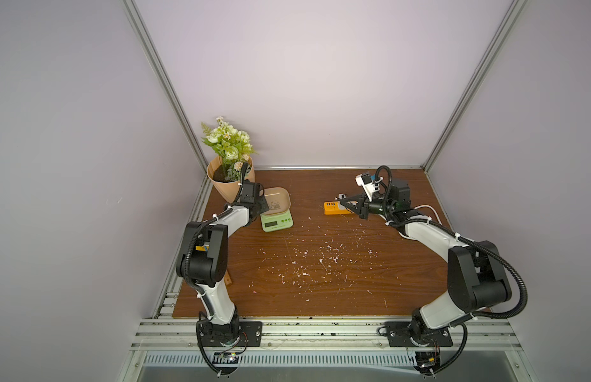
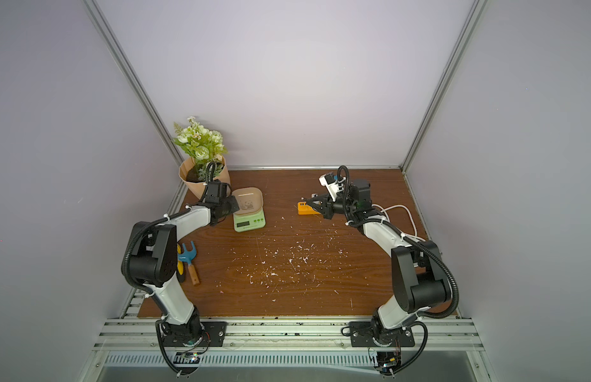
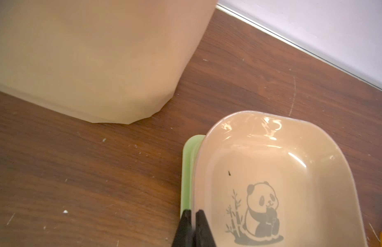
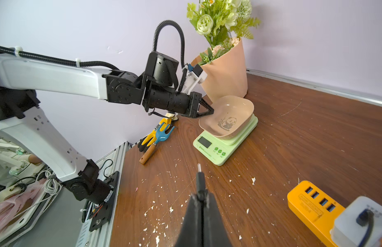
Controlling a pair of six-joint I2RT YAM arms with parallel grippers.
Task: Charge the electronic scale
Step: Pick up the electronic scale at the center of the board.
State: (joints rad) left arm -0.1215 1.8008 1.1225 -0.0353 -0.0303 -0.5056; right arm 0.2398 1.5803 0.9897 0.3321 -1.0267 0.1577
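The electronic scale (image 1: pixel 277 225) (image 2: pixel 249 223) (image 4: pixel 220 149) is light green with a grey display and stands at the table's back left. Its beige panda tray (image 3: pixel 271 162) sits on top. My left gripper (image 3: pixel 193 211) (image 1: pixel 266 206) (image 2: pixel 237 205) (image 4: pixel 212 111) is shut on the tray's left rim, one finger inside and one outside. My right gripper (image 4: pixel 201 197) (image 1: pixel 341 199) (image 2: pixel 308 200) is shut on a black cable plug (image 4: pixel 199 177). The plug's metal tip points towards the scale from well to its right, above the table.
An orange power strip (image 1: pixel 334 208) (image 4: pixel 309 205) lies under my right gripper, with a white cube charger (image 4: pixel 356 220) plugged into it. A beige flower pot (image 1: pixel 229 178) (image 3: pixel 89 59) stands to the left of the scale, a little further back. A hand fork and gloves (image 2: pixel 188 261) lie at the left edge.
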